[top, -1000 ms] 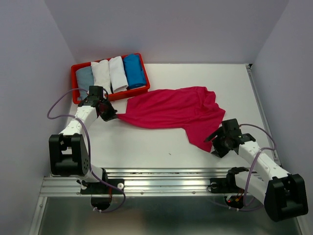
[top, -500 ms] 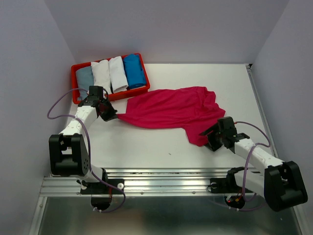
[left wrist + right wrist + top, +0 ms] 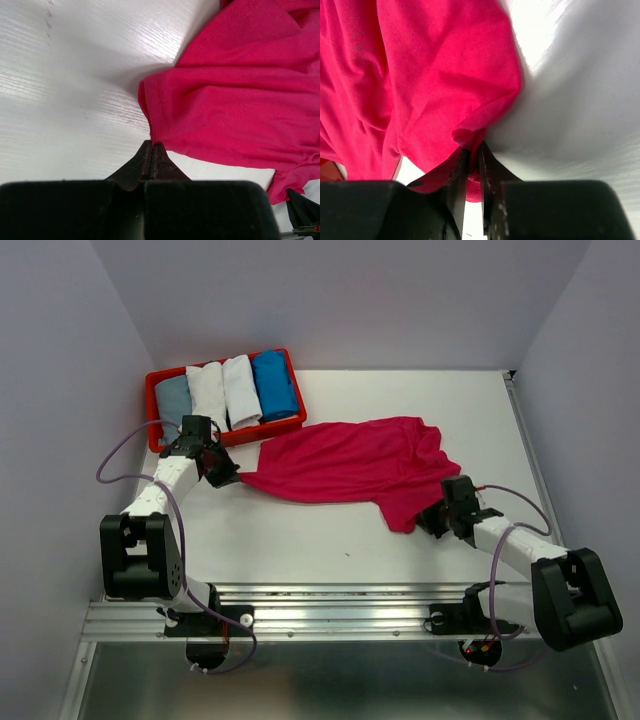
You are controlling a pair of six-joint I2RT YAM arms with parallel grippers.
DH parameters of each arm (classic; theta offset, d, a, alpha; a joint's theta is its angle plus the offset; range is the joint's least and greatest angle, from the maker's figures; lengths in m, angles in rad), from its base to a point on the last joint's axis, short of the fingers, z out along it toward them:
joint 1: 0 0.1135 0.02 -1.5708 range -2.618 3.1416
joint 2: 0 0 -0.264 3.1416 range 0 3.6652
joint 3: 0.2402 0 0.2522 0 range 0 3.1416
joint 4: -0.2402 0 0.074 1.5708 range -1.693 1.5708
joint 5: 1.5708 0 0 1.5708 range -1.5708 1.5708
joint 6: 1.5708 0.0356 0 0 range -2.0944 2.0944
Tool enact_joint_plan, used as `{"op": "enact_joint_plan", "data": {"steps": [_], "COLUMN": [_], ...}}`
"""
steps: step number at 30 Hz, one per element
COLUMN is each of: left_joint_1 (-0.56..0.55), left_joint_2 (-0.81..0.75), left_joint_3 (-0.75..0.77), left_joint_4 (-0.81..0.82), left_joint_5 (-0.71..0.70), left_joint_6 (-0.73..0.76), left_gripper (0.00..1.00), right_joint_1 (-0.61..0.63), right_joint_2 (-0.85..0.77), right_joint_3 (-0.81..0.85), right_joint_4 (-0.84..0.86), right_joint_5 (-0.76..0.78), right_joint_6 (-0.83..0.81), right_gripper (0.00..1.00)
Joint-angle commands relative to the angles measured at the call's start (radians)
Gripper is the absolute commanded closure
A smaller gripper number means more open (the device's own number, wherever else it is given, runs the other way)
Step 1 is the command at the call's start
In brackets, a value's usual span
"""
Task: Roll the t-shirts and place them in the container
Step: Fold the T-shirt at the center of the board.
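On the white counter [image 3: 300, 540], pink t-shirt [image 3: 350, 462] lies spread out, crumpled at its right end; left fingers [image 3: 148, 159] clamped tight on its left corner, probably the bottom hem; right fingers [image 3: 489, 172] nearly closed, pinching a bunched fold at the near-right corner. Four rolled t-shirts [image 3: 228, 390] sit in red tray [image 3: 151, 392] beyond.

1 magenta t-shirt [image 3: 350, 465], 2 white t-shirts [image 3: 208, 390], 1 grey-blue t-shirt [image 3: 173, 397], 1 blue t-shirt [image 3: 273, 383], 1 red tray [image 3: 151, 405]
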Motion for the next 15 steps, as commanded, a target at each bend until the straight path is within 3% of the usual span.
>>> {"op": "enact_joint_plan", "data": {"steps": [1, 4, 10, 15], "left_joint_1": [0.007, 0.007, 0.007, 0.007], "left_joint_2": [-0.005, -0.005, -0.011, -0.020], "left_joint_3": [0.009, 0.018, 0.058, 0.228], "left_joint_4": [0.000, -0.005, -0.019, -0.077], "left_joint_5": [-0.004, -0.007, 0.014, 0.077], "left_joint_6": [0.018, 0.021, 0.017, 0.063], "left_gripper": [1.00, 1.00, 1.00, 1.00], "right_joint_1": [0.003, 0.013, 0.013, 0.013], "right_joint_2": [0.017, -0.035, -0.182, -0.196], "right_joint_3": [-0.033, 0.004, 0.146, 0.425], "right_joint_4": [-0.089, -0.124, -0.245, -0.322], "right_joint_5": [0.095, 0.115, 0.210, 0.334], "right_joint_6": [-0.017, -0.034, -0.118, -0.261], "right_gripper": [0.88, 0.99, 0.99, 0.99]}}
